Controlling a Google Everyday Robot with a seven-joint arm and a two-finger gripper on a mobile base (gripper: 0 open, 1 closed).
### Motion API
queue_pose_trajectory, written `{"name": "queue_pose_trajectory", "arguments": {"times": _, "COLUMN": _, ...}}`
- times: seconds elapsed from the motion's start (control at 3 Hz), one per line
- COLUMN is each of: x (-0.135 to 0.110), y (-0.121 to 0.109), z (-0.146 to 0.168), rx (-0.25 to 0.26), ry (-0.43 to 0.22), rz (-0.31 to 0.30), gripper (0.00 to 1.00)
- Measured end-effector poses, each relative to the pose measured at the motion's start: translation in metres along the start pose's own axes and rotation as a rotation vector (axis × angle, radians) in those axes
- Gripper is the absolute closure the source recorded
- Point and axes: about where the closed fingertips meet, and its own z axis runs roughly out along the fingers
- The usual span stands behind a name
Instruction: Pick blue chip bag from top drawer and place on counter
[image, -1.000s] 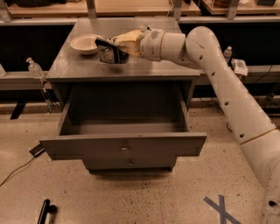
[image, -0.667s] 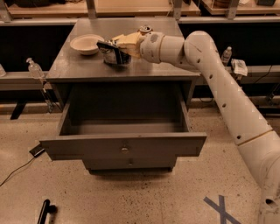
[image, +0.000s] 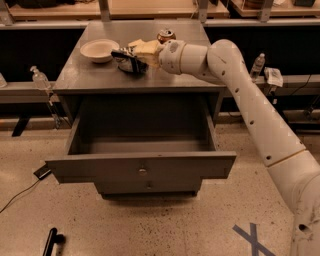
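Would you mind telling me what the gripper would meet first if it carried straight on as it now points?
Probably the white bowl, just past the gripper and the blue chip bag on the counter, though depth is unclear.

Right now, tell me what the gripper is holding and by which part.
The gripper holds the blue chip bag by its top edge, low over the counter, beside the bowl.

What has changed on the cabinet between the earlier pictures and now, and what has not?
Very little. The arm sank slightly, easing the gripper and the blue chip bag at its tip a touch lower over the counter. No letting go shows. The top drawer stayed open, and the bowl stayed put.
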Motion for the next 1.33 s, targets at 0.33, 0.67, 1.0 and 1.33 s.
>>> {"name": "queue_pose_trajectory", "arguments": {"times": 0.33, "x": -0.002, "y": -0.001, "z": 0.002, "rx": 0.002, "ry": -0.004, "rz": -0.001, "gripper": 0.86}}
{"name": "queue_pose_trajectory", "arguments": {"times": 0.67, "x": -0.004, "y": -0.002, "z": 0.006, "rx": 0.005, "ry": -0.009, "rz": -0.001, "gripper": 0.56}}
{"name": "queue_pose_trajectory", "arguments": {"times": 1.0, "x": -0.006, "y": -0.003, "z": 0.009, "rx": 0.007, "ry": -0.014, "rz": -0.001, "gripper": 0.25}}
{"name": "queue_pose_trajectory", "arguments": {"times": 1.33, "x": -0.009, "y": -0.005, "z": 0.013, "rx": 0.01, "ry": -0.02, "rz": -0.001, "gripper": 0.0}}
